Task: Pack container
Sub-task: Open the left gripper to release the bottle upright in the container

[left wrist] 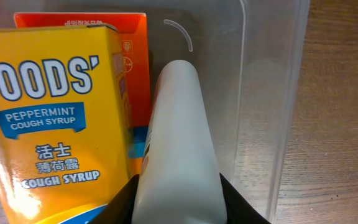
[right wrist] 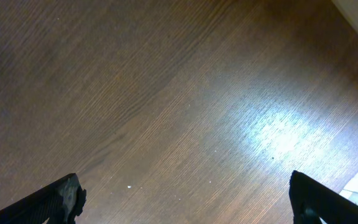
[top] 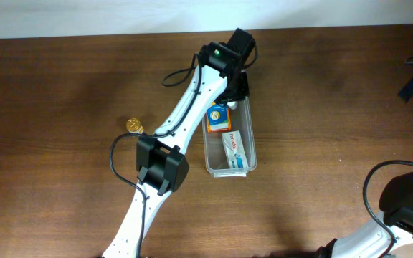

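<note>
The clear container (top: 252, 140) lies near the middle of the wooden tabletop (top: 63, 107), a little toward its right side, with its long axis running away from the arms' bases. In the overhead view an orange box (top: 217, 118) lies in the far half and a white box (top: 236, 150) lies lengthwise in the near half, both within the walls. The left arm stretches across the tabletop and the left pincer (top: 231, 97) hangs over the container's far end. In its wrist view a white bottle (left wrist: 179, 137) shows between the two dark fingers, pointing down into the container beside the clear wall (left wrist: 272, 93). A yellow cough syrup box (left wrist: 55, 112) stands close beside that bottle, with the orange box (left wrist: 135, 56) just behind it. Both fingers are closed on the white bottle, so this pincer is holding it and not the yellow box. The right pincer (right wrist: 185, 202) hovers over bare tabletop well away from the container, its two dark fingertips spread wide apart with nothing between them. A small gold object (top: 134, 125) sits on the tabletop beside the left arm.
</note>
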`<action>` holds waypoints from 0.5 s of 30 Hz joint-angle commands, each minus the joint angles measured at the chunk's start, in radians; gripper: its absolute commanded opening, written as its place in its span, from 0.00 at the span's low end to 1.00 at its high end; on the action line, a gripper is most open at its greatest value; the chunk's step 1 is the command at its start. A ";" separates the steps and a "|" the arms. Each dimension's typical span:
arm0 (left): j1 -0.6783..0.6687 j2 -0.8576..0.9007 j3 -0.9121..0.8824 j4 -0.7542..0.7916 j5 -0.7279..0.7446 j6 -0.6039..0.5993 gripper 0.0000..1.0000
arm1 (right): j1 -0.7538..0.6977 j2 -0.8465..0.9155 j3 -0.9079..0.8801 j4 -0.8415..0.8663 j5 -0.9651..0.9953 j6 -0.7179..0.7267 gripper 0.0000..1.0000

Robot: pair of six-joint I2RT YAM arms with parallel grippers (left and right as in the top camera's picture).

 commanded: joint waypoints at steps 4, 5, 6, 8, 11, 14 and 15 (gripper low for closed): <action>-0.005 0.000 0.002 0.005 0.007 -0.006 0.31 | -0.001 -0.003 -0.004 0.003 0.002 0.011 0.98; -0.005 0.000 0.002 0.005 0.008 -0.006 0.31 | -0.001 -0.003 -0.004 0.003 0.002 0.011 0.98; -0.005 0.000 0.002 0.005 0.008 -0.006 0.31 | -0.001 -0.003 -0.003 0.003 0.002 0.011 0.98; -0.005 0.000 0.002 0.005 0.008 -0.006 0.31 | -0.001 -0.003 -0.004 0.003 0.002 0.011 0.98; -0.005 0.000 0.002 0.005 0.008 -0.006 0.37 | -0.001 -0.003 -0.003 0.003 0.002 0.011 0.98; -0.005 0.000 0.002 0.005 0.008 -0.006 0.41 | -0.001 -0.003 -0.004 0.003 0.002 0.011 0.98; -0.005 0.000 0.002 0.005 0.010 -0.006 0.41 | -0.001 -0.003 -0.004 0.003 0.002 0.011 0.98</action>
